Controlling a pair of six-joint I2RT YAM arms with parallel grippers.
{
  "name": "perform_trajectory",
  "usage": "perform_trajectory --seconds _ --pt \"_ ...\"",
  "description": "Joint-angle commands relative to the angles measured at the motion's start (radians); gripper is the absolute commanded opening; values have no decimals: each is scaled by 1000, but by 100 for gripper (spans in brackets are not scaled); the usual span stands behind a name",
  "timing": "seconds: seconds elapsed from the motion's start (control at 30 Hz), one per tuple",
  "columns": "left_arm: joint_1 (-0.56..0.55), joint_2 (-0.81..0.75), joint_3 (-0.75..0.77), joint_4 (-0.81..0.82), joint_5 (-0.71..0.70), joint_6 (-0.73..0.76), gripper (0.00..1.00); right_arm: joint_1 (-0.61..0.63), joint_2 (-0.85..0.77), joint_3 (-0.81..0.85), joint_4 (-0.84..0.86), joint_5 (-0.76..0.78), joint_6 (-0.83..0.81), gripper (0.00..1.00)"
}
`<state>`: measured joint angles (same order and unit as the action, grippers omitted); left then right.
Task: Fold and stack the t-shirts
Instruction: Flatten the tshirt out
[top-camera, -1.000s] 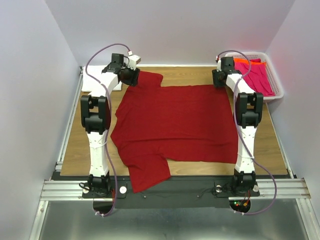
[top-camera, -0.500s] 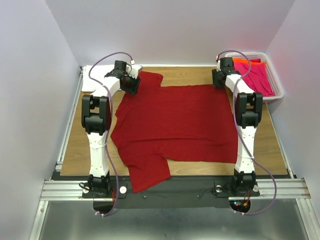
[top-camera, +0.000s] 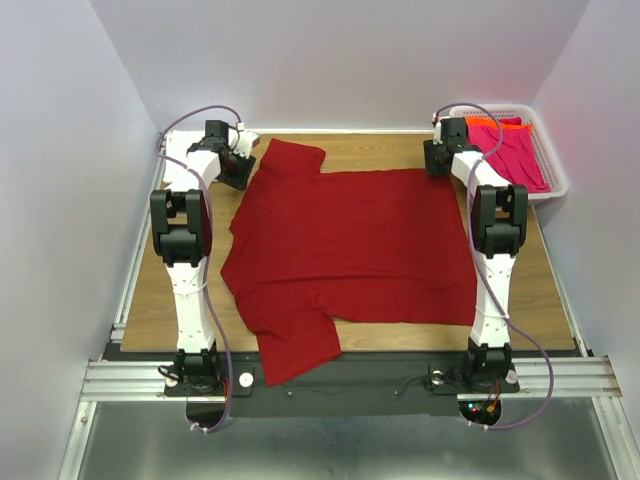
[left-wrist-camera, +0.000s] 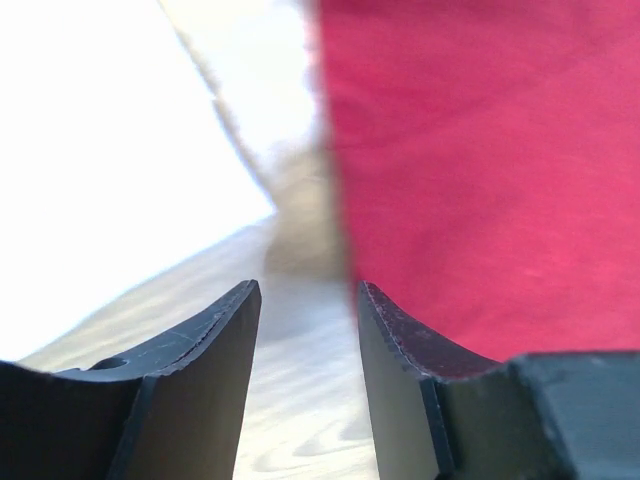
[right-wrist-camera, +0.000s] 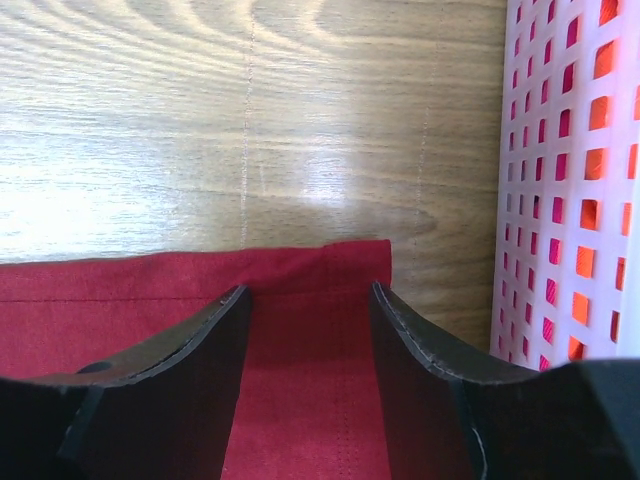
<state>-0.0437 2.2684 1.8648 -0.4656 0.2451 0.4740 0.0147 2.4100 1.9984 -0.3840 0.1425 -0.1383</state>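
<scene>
The top view looks down from behind the near edge over the whole table; wrist views sit close at far corners, sharing the red t-shirt.

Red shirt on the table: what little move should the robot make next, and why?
Probably the right gripper should dip and pinch shut. Its open jaws straddle the far right corner of the dark red shirt, which lies spread flat on the table, so a grip there could start the fold.

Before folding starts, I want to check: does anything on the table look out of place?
Yes. The dark red t-shirt lies flat, but its near sleeve hangs past the table's front edge, over the black rail.
</scene>
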Motion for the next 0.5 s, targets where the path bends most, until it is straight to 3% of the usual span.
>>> perform_trajectory --seconds 0.0,0.27,0.47 --pt "8 17 112 -70 -18 40 54 5 -14 -15 -61 -20 -7 58" --pt "1 16 209 -65 109 11 56 5 12 89 -59 -29 -20 58" --pt "-35 98 345 -44 118 -70 61 5 38 114 -62 6 -14 63"
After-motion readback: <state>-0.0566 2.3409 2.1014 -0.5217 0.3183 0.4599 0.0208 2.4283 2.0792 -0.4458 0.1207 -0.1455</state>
